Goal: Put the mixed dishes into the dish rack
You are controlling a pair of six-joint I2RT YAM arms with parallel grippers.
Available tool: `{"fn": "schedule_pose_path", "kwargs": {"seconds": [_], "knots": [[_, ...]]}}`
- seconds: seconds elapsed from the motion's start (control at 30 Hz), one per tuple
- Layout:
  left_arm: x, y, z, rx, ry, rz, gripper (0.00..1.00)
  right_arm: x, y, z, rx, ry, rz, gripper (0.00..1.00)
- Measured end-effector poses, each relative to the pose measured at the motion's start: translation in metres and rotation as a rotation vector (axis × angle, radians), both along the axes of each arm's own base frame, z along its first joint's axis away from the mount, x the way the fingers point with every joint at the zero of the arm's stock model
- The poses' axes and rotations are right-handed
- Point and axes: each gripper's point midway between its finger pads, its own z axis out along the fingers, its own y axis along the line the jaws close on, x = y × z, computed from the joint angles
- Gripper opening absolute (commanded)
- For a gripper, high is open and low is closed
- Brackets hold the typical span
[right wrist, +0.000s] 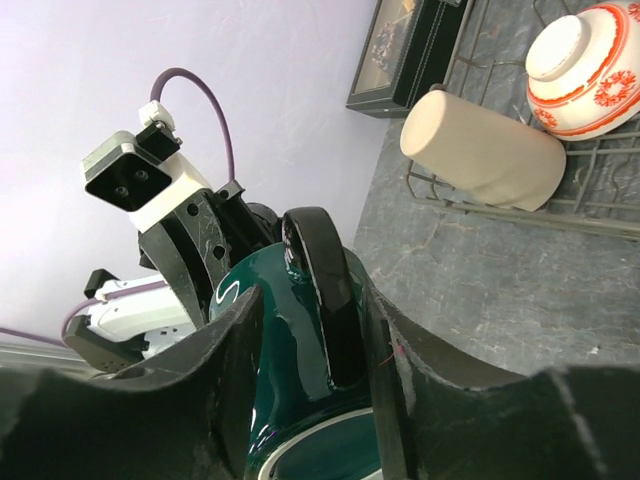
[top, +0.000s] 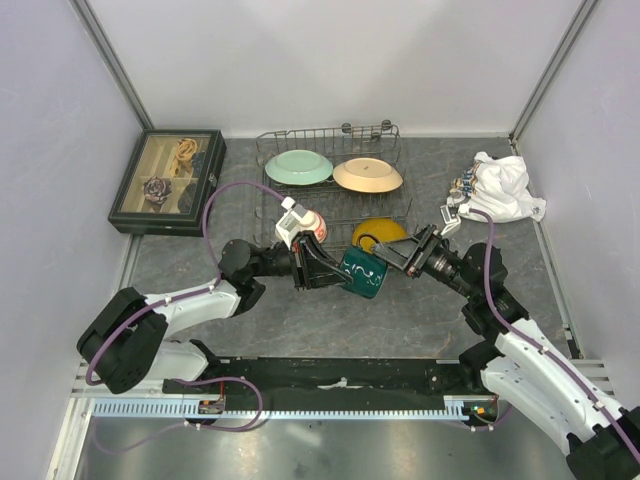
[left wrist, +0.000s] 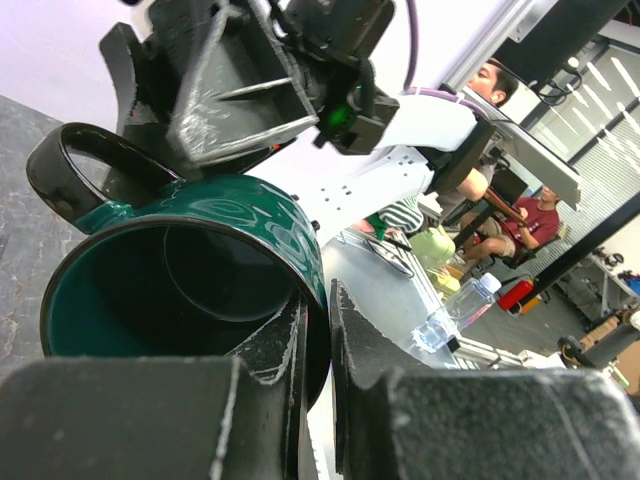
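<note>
Grey marbled tabletop (top: 300, 320), white walls, top view. Wire dish rack (top: 330, 205) upper centre. Glossy dark green mug (top: 362, 278) mid-frame, just below rack, between left tool (top: 335, 272) and right tool (top: 388, 258).

Left wrist view: left tool narrow, scuffed black fingers pinching mug wall at rim; round dark interior lower left.

Right wrist view: right tool parted, straddling curved black handle, gap on one side. Smooth beige cup (right wrist: 485, 150) lying on rack wires, small red-orange bowl (right wrist: 585, 55) upturned, upper right.

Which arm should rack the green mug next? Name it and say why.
Right, probably: the right gripper straddles the dark green mug at its handle, dish rack just beyond; the left gripper only pinches the rim.
</note>
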Motion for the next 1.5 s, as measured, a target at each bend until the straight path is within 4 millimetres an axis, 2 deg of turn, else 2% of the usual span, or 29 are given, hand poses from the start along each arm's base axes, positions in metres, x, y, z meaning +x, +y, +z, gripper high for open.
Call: {"fn": "schedule_pose_path", "kwargs": {"seconds": [0.3,0.37,0.47,0.5,0.6,0.8,0.9,0.93,1.0,1.03,1.13,1.4,1.5], "knots": [[-0.001,0.000,0.002,-0.001,0.004,-0.010,0.02,0.000,0.004,-0.003,0.056,0.003,0.035,0.44],[-0.001,0.000,0.003,-0.003,0.007,-0.013,0.02,0.000,0.004,-0.002,0.059,-0.004,0.042,0.40],[-0.001,-0.001,0.006,-0.007,0.008,-0.019,0.02,0.000,0.004,-0.002,0.059,-0.005,0.043,0.28],[-0.002,-0.001,0.007,-0.009,0.005,-0.023,0.02,0.000,0.004,-0.001,0.060,-0.004,0.043,0.19],[-0.003,0.000,0.010,-0.015,0.005,-0.028,0.02,0.000,0.004,0.000,0.061,-0.011,0.045,0.00],[-0.002,0.000,0.013,-0.022,0.018,-0.032,0.02,0.000,0.003,0.001,0.059,-0.024,0.048,0.00],[-0.001,0.000,0.012,-0.021,0.022,-0.032,0.10,0.001,0.002,0.001,0.058,-0.025,0.045,0.00],[-0.001,0.000,0.012,-0.021,0.024,-0.032,0.19,0.001,0.002,0.001,0.057,-0.025,0.045,0.00],[-0.001,-0.001,0.011,-0.019,0.029,-0.031,0.27,0.002,0.002,0.000,0.055,-0.023,0.044,0.00],[0.000,-0.001,0.011,-0.021,0.029,-0.028,0.35,0.001,0.002,-0.001,0.055,-0.018,0.046,0.00],[0.004,-0.003,0.010,-0.027,0.037,-0.010,0.45,-0.002,0.003,-0.005,0.046,0.001,0.066,0.00],[0.010,-0.005,0.002,-0.018,0.066,0.012,0.52,-0.004,0.004,-0.010,0.037,0.021,0.078,0.00],[0.011,-0.006,-0.001,-0.016,0.071,0.016,0.59,-0.004,0.002,-0.009,0.037,0.019,0.076,0.00]]}}
